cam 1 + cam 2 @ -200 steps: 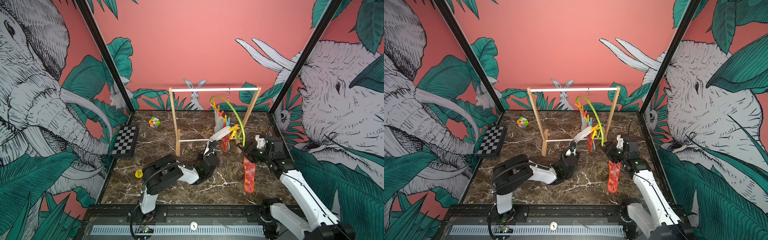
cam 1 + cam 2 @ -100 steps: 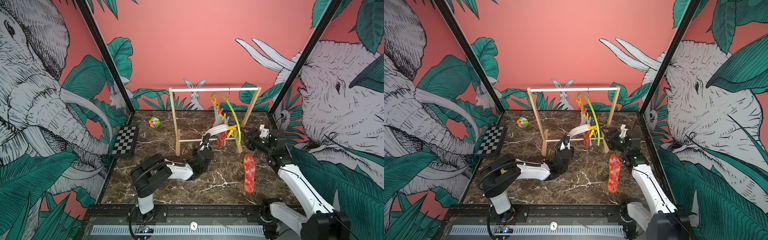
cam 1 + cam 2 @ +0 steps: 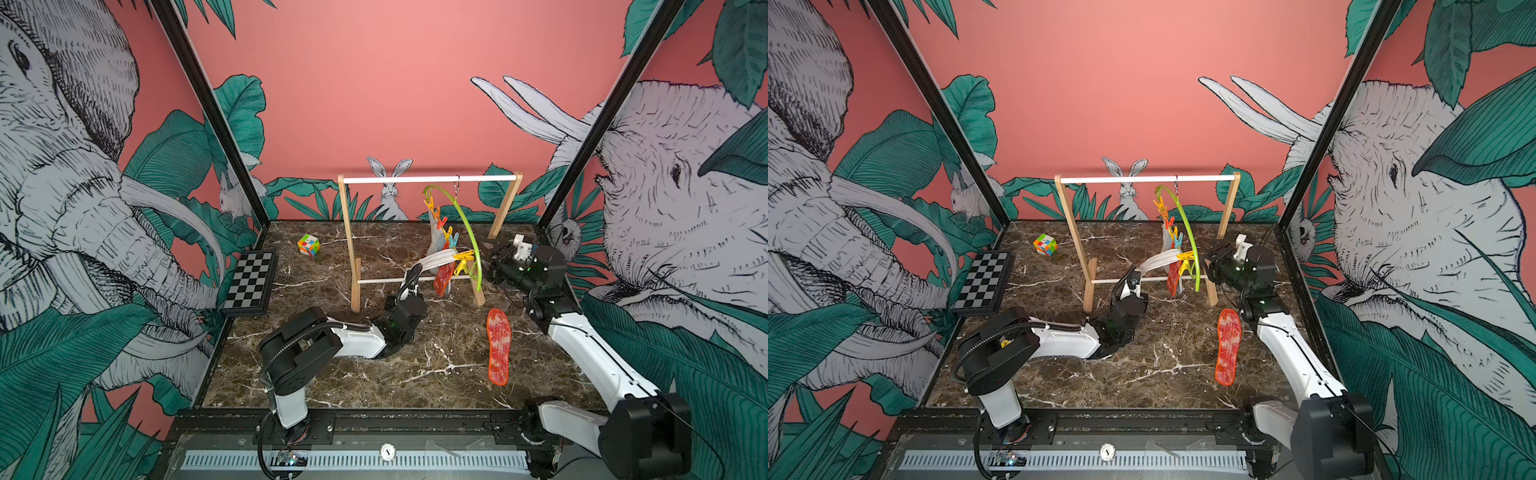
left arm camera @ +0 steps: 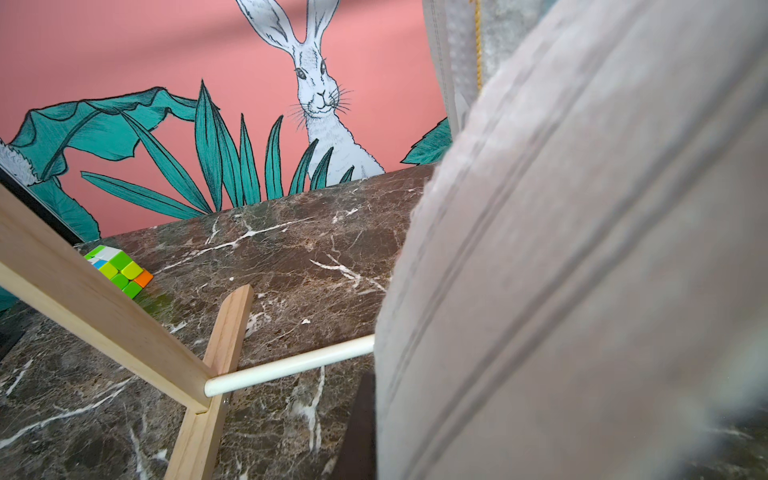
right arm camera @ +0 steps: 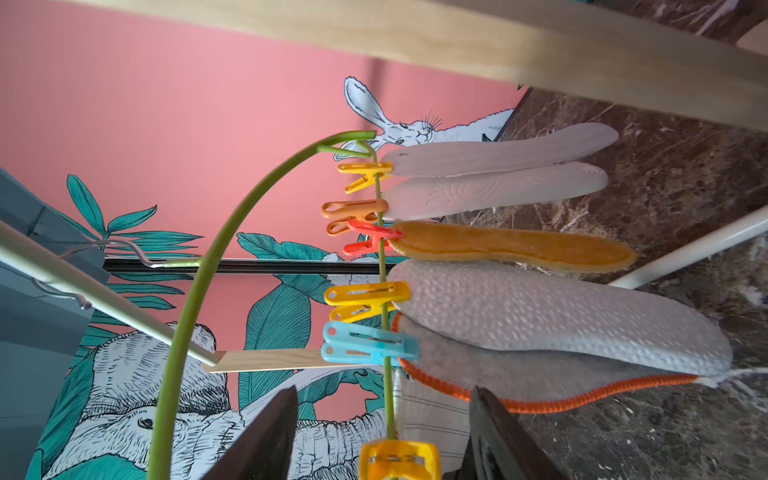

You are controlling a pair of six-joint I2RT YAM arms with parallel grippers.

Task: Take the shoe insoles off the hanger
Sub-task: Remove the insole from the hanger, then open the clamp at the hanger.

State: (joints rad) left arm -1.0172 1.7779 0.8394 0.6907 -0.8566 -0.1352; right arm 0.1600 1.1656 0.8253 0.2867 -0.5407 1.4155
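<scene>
Dark veined marble table (image 3: 374, 374), pink jungle murals all round; I call the front rail six o'clock. Nearest me, at about four o'clock, one red insole (image 3: 498, 347) lies flat on the marble, already free.

Past centre, the left gripper (image 3: 411, 275) is clamped tight on the loose end of a pale insole (image 3: 436, 261), which stretches taut towards one o'clock, where a yellow clip (image 3: 463, 258) pins its other end. From here I cannot quite tell whether one pale pad or two are in that grip.

At two o'clock the right gripper (image 5: 382, 390) has its jaws well apart, holding nothing and straddling the clip line.

Behind, the lime-green hanger (image 3: 467, 224) hangs by a thin hook from the rod of a wooden rack (image 3: 345, 232), with the remaining insoles (image 5: 540, 316) clipped in a row.

The trouble I foresee:
- A hard pull towards seven o'clock could swing the hanger, slide its hook along the rod or jump it off.
- The same pull could drag or tip the light rack.
- If the clip lets go suddenly, the hoop may whip back into the open jaws.
- Those jaws could also close on the green stem instead of the clip.
</scene>
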